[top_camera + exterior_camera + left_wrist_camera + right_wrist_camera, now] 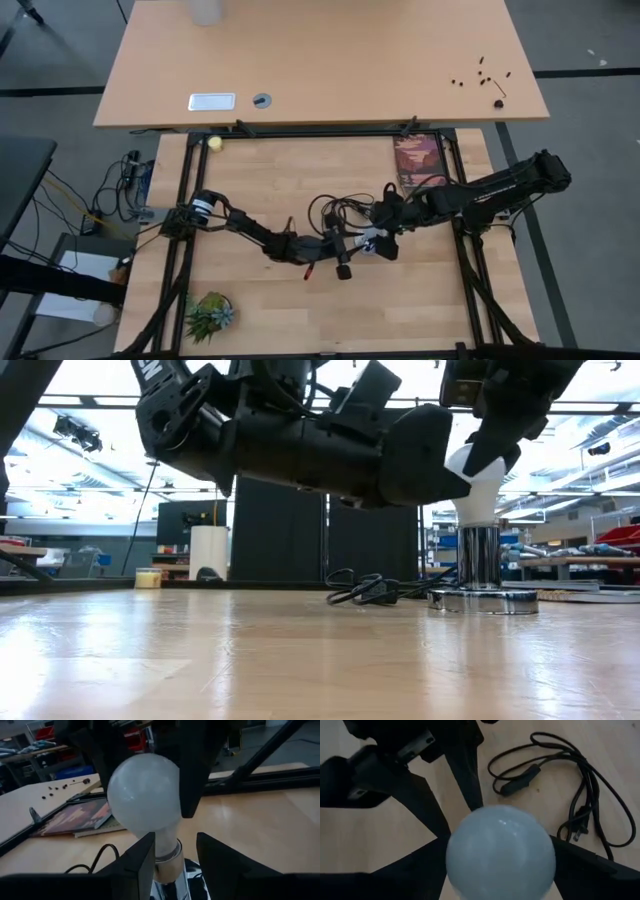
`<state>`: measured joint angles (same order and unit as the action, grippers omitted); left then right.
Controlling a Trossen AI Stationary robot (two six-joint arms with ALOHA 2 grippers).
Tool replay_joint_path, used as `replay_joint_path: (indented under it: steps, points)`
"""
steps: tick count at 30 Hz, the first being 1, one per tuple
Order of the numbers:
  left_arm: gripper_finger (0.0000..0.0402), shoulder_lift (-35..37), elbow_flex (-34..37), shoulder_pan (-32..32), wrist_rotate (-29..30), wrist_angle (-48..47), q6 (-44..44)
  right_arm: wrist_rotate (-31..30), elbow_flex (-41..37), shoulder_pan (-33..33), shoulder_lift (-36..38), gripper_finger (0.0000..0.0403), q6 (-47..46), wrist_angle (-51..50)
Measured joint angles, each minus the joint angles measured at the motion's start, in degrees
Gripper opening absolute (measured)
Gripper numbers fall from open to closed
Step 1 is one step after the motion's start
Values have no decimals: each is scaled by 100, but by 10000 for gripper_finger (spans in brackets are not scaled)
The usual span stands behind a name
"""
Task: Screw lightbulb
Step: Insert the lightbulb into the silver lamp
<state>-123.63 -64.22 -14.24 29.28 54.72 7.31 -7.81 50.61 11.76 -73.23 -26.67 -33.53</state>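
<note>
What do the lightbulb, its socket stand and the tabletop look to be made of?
Lightbulb: frosted white glass or plastic, matte with a soft sheen.
Socket stand: polished metal, mirror-like reflections.
Tabletop: light wood, visible plank grain.

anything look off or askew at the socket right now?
Nothing stands out. The lightbulb sits upright in the chrome socket, whose base lies flat on the table. The left gripper flanks the socket neck; the right gripper straddles the globe. The black cord lies loosely coiled.
</note>
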Motion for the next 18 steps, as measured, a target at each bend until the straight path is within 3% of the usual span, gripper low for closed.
replay_joint_path:
  steps: [9, 18]
  points:
    - [149, 0, -158, 0, 2, -444, -63, 0, 0, 1, 20, 315, -65, -157]
    - [149, -7, -117, -4, 0, -892, -1045, -2, 2, 11, 17, 315, 216, -202]
